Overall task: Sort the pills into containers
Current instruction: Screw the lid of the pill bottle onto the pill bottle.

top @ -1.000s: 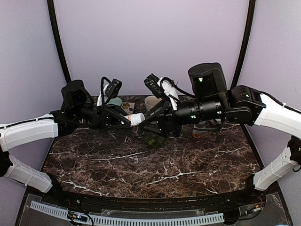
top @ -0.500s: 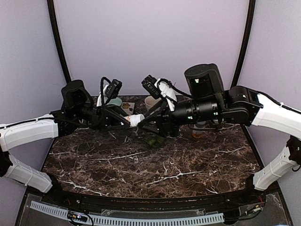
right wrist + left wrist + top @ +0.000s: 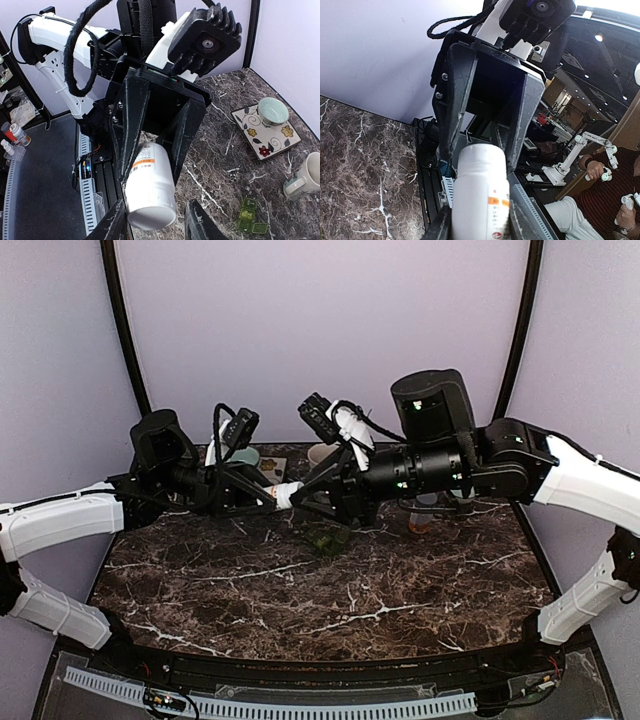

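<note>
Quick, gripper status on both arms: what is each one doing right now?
Left gripper: closed on the white pill bottle.
Right gripper: open, jaws on either side of the bottle's free end, with a gap showing.

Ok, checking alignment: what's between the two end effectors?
A white plastic pill bottle, held by the left end effector, reaching between the fingers of the right end effector; both wrist views show it.

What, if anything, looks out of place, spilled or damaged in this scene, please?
Nothing looks spilled or damaged. The only oddity is the white plastic pill bottle, held on its side in mid-air by the left end effector.
</note>
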Controlling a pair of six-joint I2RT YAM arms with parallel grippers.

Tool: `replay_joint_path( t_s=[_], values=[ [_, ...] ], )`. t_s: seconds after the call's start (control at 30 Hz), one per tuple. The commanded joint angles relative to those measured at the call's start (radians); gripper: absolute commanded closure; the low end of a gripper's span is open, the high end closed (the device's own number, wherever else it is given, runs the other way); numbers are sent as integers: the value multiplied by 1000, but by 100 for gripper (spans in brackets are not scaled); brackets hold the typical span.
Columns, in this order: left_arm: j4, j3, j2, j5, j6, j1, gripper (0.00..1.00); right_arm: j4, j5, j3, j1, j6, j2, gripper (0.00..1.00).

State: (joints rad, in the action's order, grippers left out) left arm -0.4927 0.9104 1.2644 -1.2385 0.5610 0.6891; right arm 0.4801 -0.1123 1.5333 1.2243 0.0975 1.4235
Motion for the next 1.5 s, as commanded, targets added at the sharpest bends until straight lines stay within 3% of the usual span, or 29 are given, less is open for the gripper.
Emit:
replay_joint_path(
  t_s=[0.0,0.13,0.33,0.4,0.63,0.8,1.03,1.47],
  values=[
    [-36,30,-8,-21,-3,1,100,-1,-10,34,9,-5,13,60],
    [-40,31,-10,-22,0,1,100,3,-15,37,9,-4,18,66],
    [-40,29,-6,-22,-1,1,100,11,-26,53,11,6,27,94],
    [-40,31,-7,-19,-4,1,100,14,-28,57,10,19,33,100],
    [13,38,-35,45,-92,3,100,75,-38,145,8,145,100,100],
    [31,35,-79,126,-173,4,100,60,-137,196,-28,346,146,100],
    [-32,-6,-140,260,-229,17,100,-97,-253,131,-114,658,136,100],
    [68,-32,-234,612,-503,126,100,-120,-341,87,-196,1001,163,100]
  ],
)
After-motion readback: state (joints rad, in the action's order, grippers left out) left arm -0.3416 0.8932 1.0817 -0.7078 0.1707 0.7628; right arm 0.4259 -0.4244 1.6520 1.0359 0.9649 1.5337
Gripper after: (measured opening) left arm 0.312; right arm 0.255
